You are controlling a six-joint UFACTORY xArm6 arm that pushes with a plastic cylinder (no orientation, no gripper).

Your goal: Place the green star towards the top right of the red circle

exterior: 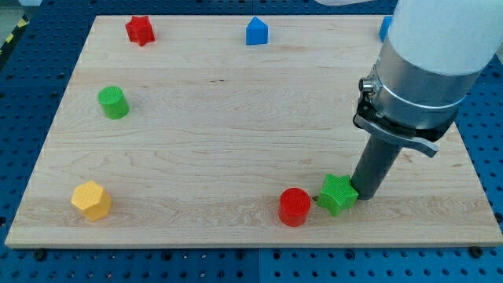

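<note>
Green star (pixel 338 193) btwn red circle (pixel 295 207) & my tip (pixel 365 196).

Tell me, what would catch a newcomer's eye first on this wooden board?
First, the big white and silver arm coming in from the view's top right, ending in a dark rod whose lower end, my tip, sits against the right side of the green star block. That star lies just right of the red circle block, near the bottom edge of the pale wooden board.
</note>
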